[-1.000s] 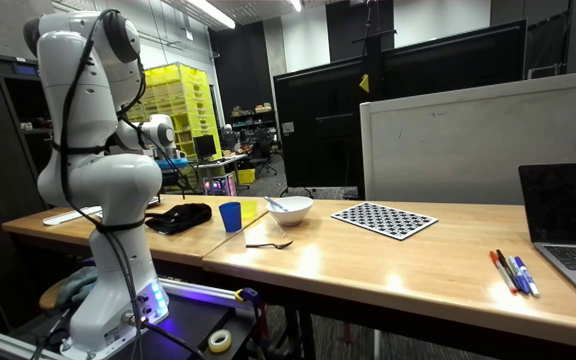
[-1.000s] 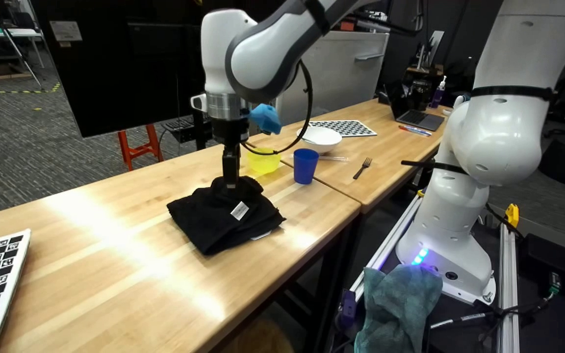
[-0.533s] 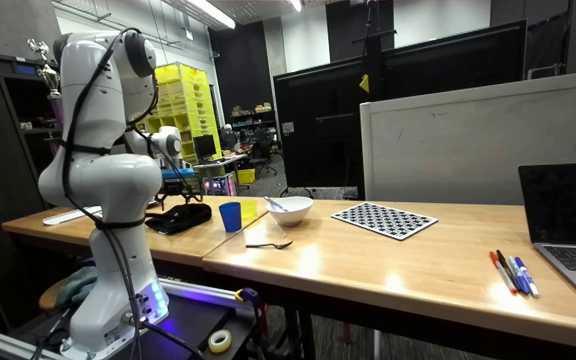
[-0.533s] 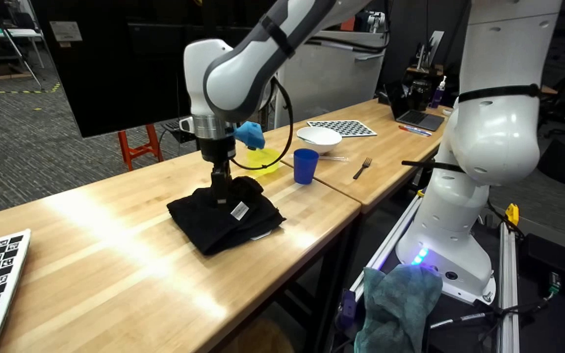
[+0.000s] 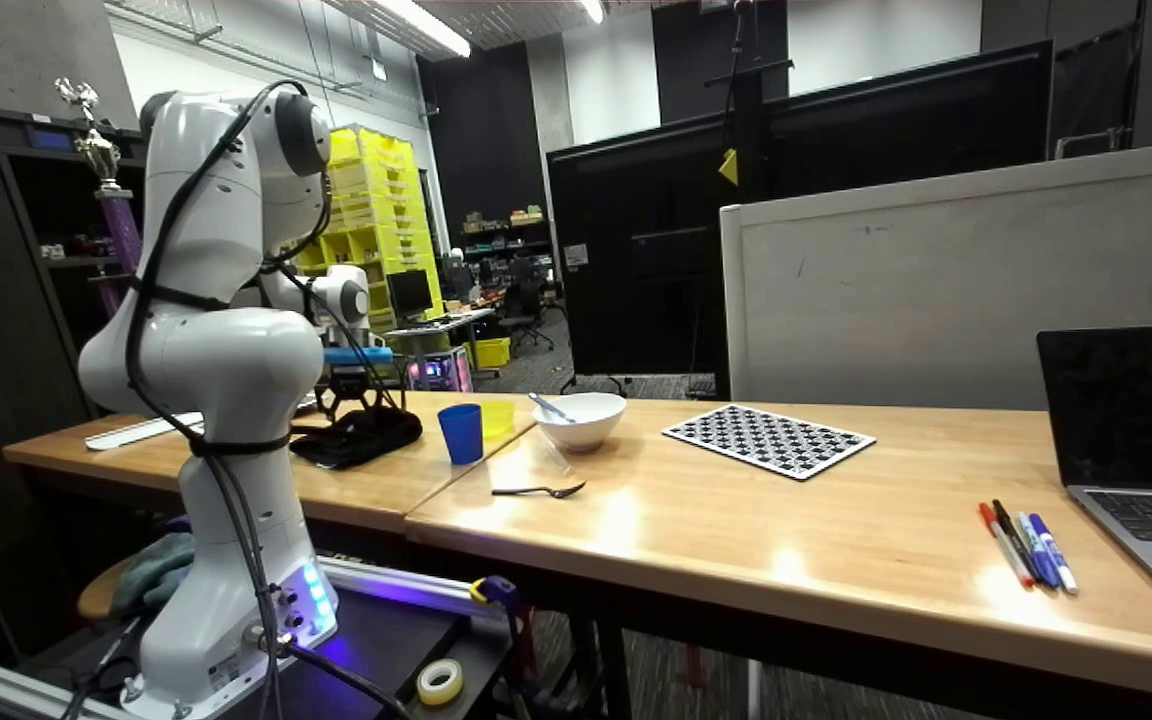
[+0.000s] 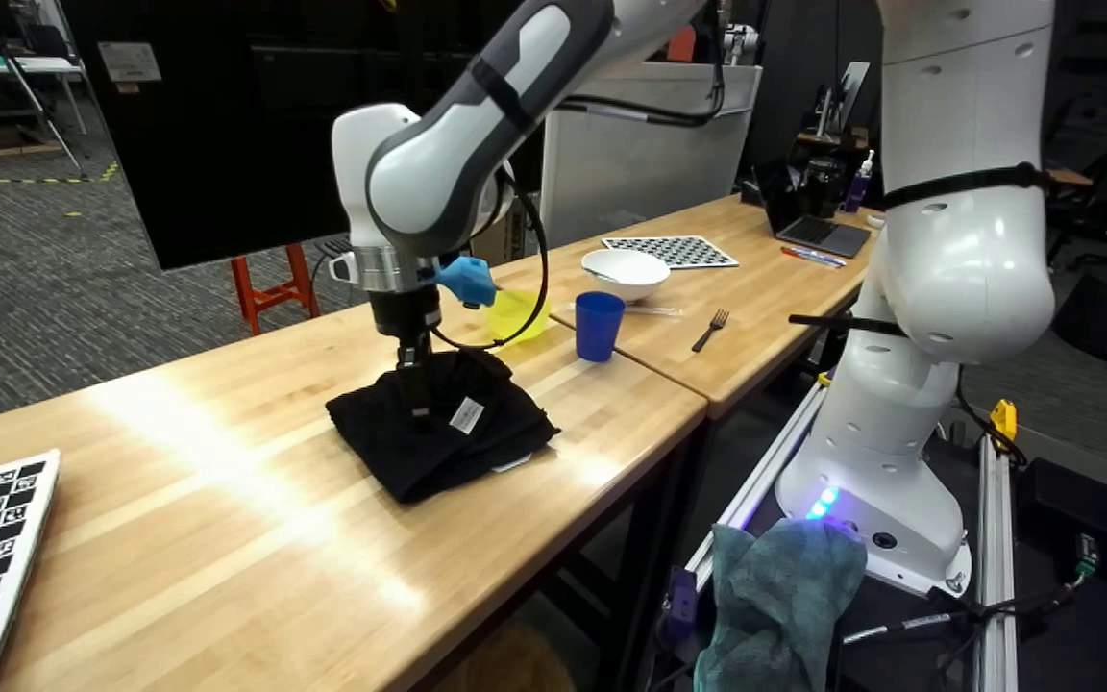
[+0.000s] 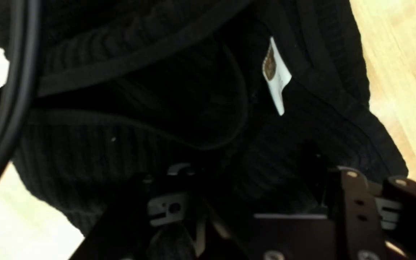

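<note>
Black cloth [image 6: 440, 450] bears an unreadable white label [image 6: 466, 415].

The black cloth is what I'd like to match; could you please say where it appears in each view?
In an exterior view: black cloth left of centre, left of the blue cup.
In an exterior view: black cloth just left of centre.
Wrist view: black cloth fills most of the picture.
Shared landmark: the wooden tabletop under it.
</note>
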`<state>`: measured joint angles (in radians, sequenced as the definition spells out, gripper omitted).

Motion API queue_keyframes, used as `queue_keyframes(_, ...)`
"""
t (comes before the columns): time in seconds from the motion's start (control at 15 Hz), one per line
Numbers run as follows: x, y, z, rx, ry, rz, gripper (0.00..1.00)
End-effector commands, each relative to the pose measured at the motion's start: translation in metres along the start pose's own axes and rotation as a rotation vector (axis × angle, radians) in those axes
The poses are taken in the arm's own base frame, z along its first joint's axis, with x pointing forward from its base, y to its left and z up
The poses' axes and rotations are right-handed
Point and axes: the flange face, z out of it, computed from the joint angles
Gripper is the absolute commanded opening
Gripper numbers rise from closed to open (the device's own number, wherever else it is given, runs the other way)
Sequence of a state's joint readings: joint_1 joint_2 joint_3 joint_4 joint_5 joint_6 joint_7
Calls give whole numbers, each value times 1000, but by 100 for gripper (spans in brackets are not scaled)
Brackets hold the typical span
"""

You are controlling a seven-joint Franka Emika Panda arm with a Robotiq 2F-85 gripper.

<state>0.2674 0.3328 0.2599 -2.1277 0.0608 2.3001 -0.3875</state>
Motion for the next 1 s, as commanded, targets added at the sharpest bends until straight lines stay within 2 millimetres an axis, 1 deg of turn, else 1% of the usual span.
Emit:
queue_keyframes(0.0, 9, -2, -3, 6, -22, -28, 35)
queue_keyframes(0.13, 11, -3, -5, 10, -27, -30, 21)
queue_keyframes(0.2, 11, -4, -5, 12, -27, -31, 13)
queue_keyframes(0.33, 13, -4, -6, 13, -26, -32, 1)
queue_keyframes(0.67, 15, -4, -2, 17, -22, -36, 0)
queue_keyframes(0.93, 17, 5, 13, 29, -26, -35, 0)
